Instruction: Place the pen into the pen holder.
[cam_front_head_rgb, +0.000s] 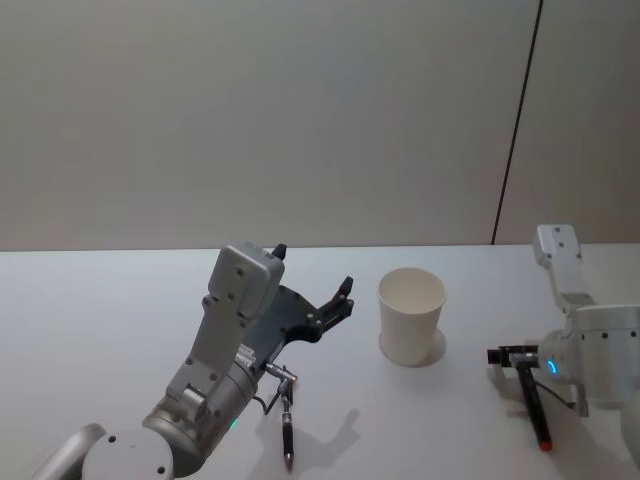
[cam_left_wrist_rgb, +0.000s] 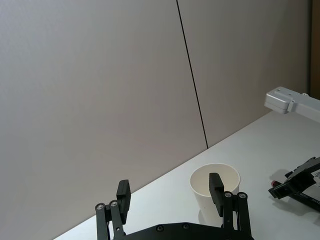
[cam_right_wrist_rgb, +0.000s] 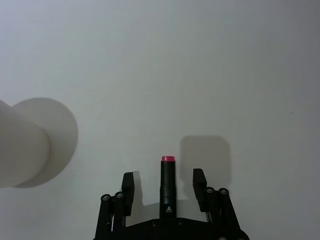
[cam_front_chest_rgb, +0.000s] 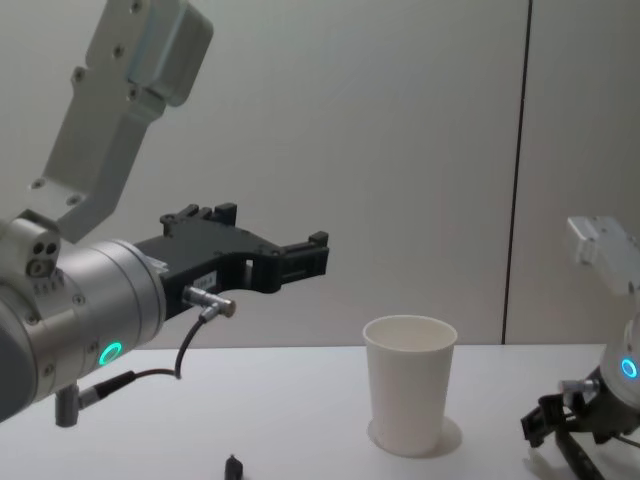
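The pen holder (cam_front_head_rgb: 411, 316) is a white paper cup standing upright and empty right of the table's middle. A black pen (cam_front_head_rgb: 535, 408) with a red end lies on the table to its right. My right gripper (cam_front_head_rgb: 522, 372) is low over that pen, open, with one finger on each side and not touching it. The right wrist view shows the pen (cam_right_wrist_rgb: 168, 175) in the gap of the right gripper (cam_right_wrist_rgb: 164, 184), with the cup (cam_right_wrist_rgb: 20, 145) off to the side. My left gripper (cam_front_head_rgb: 318, 300) hovers open, raised left of the cup (cam_left_wrist_rgb: 215, 190), holding nothing.
A second dark pen (cam_front_head_rgb: 288, 435) lies on the table near the front edge, beneath my left arm. A plain wall with a dark vertical seam (cam_front_head_rgb: 515, 130) rises behind the white table (cam_front_head_rgb: 100, 310).
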